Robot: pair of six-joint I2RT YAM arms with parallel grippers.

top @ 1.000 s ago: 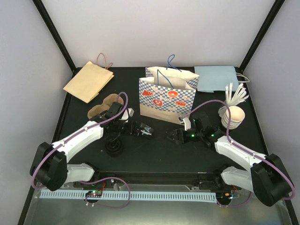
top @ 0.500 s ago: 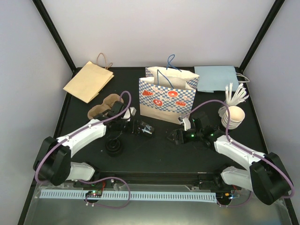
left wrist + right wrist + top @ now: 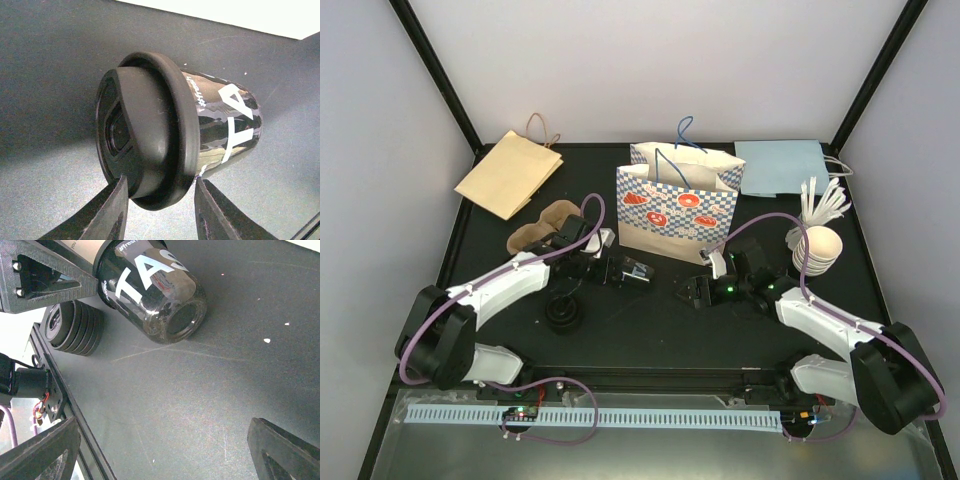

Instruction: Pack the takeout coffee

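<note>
Glossy black white-lettered coffee cup (image 3: pixel 220 125), ridged plastic lid (image 3: pixel 150 125), sideways in grip of left gripper (image 3: pixel 160 205); right gripper (image 3: pixel 160 455) spread wide.

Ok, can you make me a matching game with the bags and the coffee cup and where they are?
1. coffee cup
2. checkered bag
3. brown bag
4. blue bag

A. lying flat, back left
B. standing up, in the middle
C. held in the left pincer
D. lying flat, back right

Pairs: 1-C, 2-B, 3-A, 4-D
</note>
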